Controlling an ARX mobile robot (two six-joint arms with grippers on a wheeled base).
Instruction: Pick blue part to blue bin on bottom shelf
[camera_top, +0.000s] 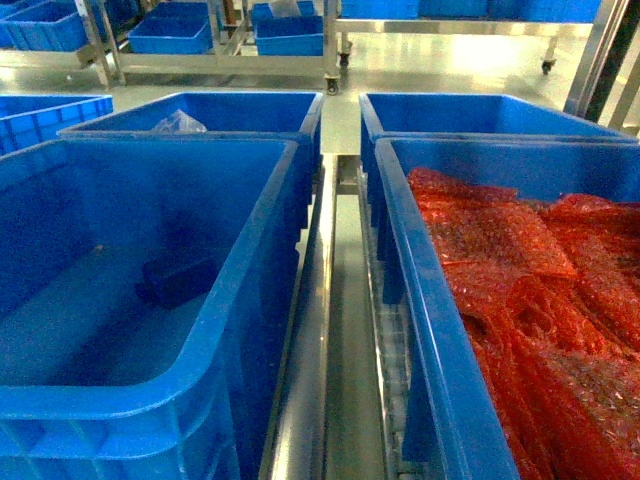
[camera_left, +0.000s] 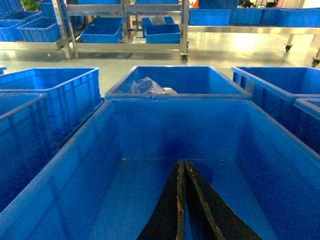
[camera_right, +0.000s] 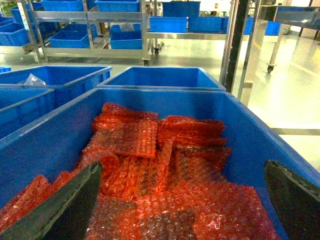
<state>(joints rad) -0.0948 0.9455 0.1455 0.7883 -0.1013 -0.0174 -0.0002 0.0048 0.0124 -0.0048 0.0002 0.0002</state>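
Note:
The blue part (camera_top: 178, 280), a small dark blue block, lies on the floor of the blue bin (camera_top: 150, 402), the large crate at the left of the head view. Neither gripper shows in the head view. In the left wrist view my left gripper (camera_left: 182, 163) hangs inside the blue bin (camera_left: 150, 125), its two dark fingers pressed together with nothing between them. The part is partly hidden behind the fingers in that view. My right gripper (camera_right: 182, 167) is open wide above the crate of red bubble-wrap bags (camera_right: 165, 165), with nothing held.
The crate with red bubble-wrap bags (camera_top: 540, 300) stands to the right, across a metal rail (camera_top: 310, 330). Behind the bin, another blue crate holds a clear plastic bag (camera_top: 178, 123). More blue crates and wheeled metal racks (camera_top: 200, 35) stand farther back.

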